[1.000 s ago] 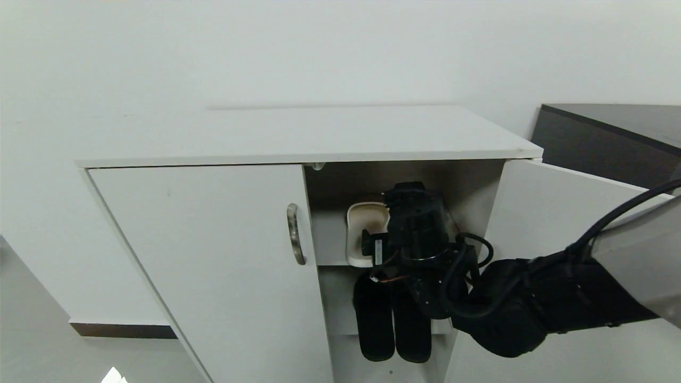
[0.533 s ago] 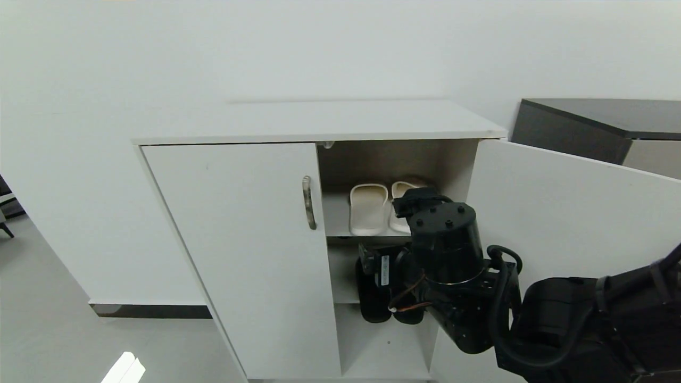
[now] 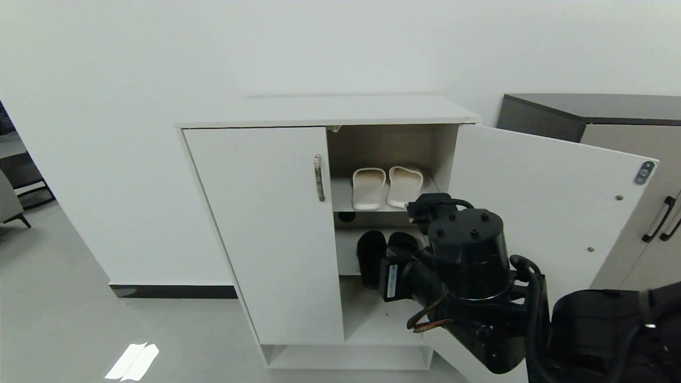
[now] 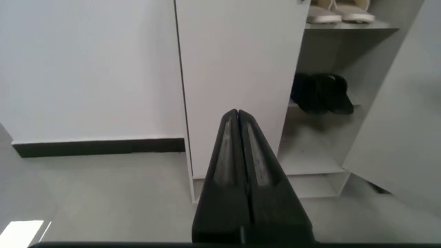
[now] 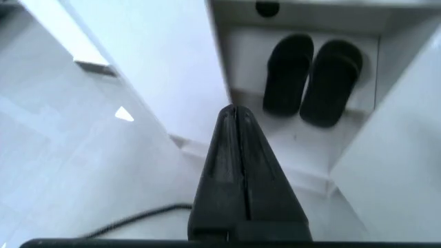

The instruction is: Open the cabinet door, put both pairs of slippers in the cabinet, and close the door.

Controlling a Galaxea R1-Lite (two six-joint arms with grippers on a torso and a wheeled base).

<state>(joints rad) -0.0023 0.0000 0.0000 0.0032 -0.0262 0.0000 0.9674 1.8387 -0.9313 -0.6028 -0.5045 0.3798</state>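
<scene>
Before me stands the cabinet (image 3: pixel 330 109), its right door (image 3: pixel 532 202) swung wide. White slippers (image 3: pixel 385 186) sit on the upper shelf and black slippers (image 3: pixel 372 255) on the one below, so loading looks done. My right gripper (image 5: pixel 231 116) and left gripper (image 4: pixel 238 120) are pressed closed, holding nothing. Only closing remains, I judge: get behind that door and push it shut

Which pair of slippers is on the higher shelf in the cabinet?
The white pair, side by side on the upper shelf; the black pair lies one shelf below it.
</scene>
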